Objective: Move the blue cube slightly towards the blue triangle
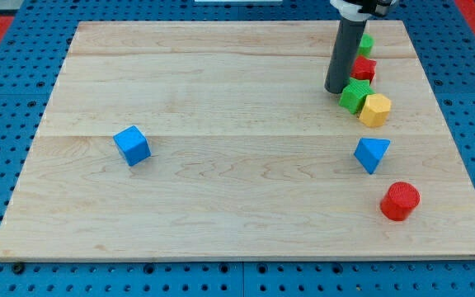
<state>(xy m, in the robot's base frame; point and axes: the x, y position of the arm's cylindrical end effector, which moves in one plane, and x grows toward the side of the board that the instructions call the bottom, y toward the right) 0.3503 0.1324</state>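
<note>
The blue cube (132,145) sits alone on the left part of the wooden board (221,206). The blue triangle (372,153) lies at the view's right, far from the cube. My tip (336,89) is at the upper right, just left of a green star (354,96) and well above the blue triangle. It is far to the right of the blue cube.
A yellow block (375,110) touches the green star's right side. A red block (364,68) and a green block (365,44) stand above them, partly behind the rod. A red cylinder (399,201) lies below the blue triangle. Blue pegboard surrounds the board.
</note>
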